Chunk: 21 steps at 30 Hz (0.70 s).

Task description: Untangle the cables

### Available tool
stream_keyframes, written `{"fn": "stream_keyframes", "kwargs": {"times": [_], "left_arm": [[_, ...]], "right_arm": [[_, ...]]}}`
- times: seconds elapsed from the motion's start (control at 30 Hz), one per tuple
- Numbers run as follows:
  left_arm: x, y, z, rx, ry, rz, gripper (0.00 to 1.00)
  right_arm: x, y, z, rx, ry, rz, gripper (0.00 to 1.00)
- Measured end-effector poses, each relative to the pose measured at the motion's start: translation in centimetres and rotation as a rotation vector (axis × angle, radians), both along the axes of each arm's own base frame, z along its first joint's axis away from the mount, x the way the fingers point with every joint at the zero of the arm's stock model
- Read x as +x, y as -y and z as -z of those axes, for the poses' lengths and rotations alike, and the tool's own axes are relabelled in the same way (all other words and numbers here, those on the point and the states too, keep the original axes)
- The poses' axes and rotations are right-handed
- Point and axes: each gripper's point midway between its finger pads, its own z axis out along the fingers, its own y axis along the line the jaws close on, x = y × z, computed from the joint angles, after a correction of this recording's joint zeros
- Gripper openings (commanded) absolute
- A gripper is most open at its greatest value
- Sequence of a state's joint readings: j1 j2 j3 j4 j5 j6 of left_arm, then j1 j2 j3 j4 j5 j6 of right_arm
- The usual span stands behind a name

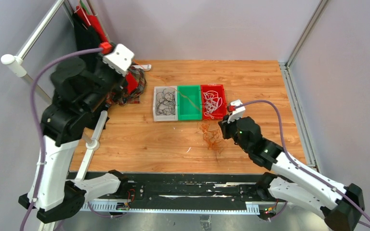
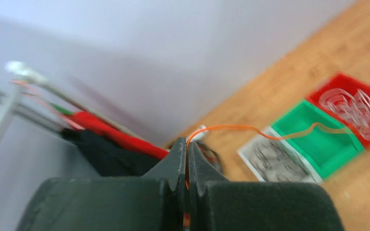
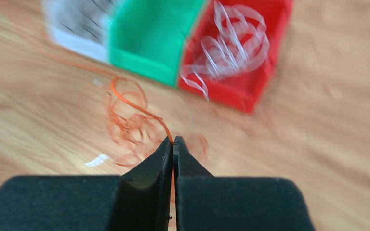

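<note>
Two pincers are clenched on thin orange wire. The left gripper (image 2: 187, 144), held high by the wall, grips the orange cable (image 2: 231, 127). Its length is strung rightward past wiry black cables (image 1: 165, 101) in the white bin (image 1: 156, 114), over the glossy green bin (image 1: 189, 115), towards the curly orange tangle (image 1: 212, 137) on the wooden table (image 1: 139, 139). A strand of that tangle is pinched by the nearer right gripper (image 3: 173, 142). Springy white loops (image 1: 213, 103) are held in the red bin (image 1: 223, 94).

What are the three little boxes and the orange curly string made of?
The white square bin, green square bin and red square bin look like smooth moulded plastic: solid colours, thin even walls, slight shine. The thin orange curly cable is probably plastic-coated wire, since it forms springy loops.
</note>
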State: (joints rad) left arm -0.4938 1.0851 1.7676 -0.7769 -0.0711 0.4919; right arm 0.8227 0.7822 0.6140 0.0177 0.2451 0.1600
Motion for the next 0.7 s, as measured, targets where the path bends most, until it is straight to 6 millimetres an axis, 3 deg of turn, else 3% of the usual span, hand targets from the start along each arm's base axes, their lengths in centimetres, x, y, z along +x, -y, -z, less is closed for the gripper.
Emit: {"fn": "stream_keyframes", "kwargs": {"times": [0.1, 0.13, 0.17, 0.2, 0.3, 0.4, 0.47, 0.53, 0.6, 0.7], "left_arm": [[-1.1, -2.2, -6.6, -0.061, 0.169, -0.073, 0.01], [-1.7, -2.9, -8.6, -0.084, 0.223, -0.096, 0.00], [-2.9, -4.3, -11.9, -0.126, 0.322, -0.134, 0.01], [-3.1, -4.6, -12.6, -0.136, 0.341, -0.142, 0.01], [-5.8, -7.3, -17.9, -0.213, 0.521, -0.218, 0.01], [-9.1, -9.4, -22.1, -0.288, 0.659, -0.243, 0.00], [-10.7, -9.6, -23.7, -0.321, 0.705, -0.208, 0.00], [-11.9, -8.7, -24.1, -0.335, 0.713, -0.127, 0.00], [-12.2, -7.0, -23.0, -0.324, 0.679, -0.025, 0.00], [-11.1, -3.8, -19.6, -0.292, 0.566, 0.107, 0.00]], "right_arm": [[0.7, 3.1, 6.6, -0.118, -0.196, 0.155, 0.01], [0.8, 3.9, 8.0, -0.144, -0.244, 0.195, 0.01], [0.7, 4.6, 9.4, -0.164, -0.294, 0.238, 0.01], [0.6, 5.2, 10.3, -0.174, -0.328, 0.270, 0.01], [0.2, 6.3, 12.0, -0.184, -0.389, 0.345, 0.01], [-0.1, 6.7, 13.1, -0.185, -0.425, 0.383, 0.01], [-0.4, 6.4, 13.6, -0.178, -0.449, 0.373, 0.01], [-0.6, 5.6, 13.8, -0.154, -0.454, 0.339, 0.01], [-1.1, 4.3, 13.5, -0.105, -0.445, 0.268, 0.01], [-1.6, 1.6, 11.4, -0.011, -0.403, 0.126, 0.01]]}}
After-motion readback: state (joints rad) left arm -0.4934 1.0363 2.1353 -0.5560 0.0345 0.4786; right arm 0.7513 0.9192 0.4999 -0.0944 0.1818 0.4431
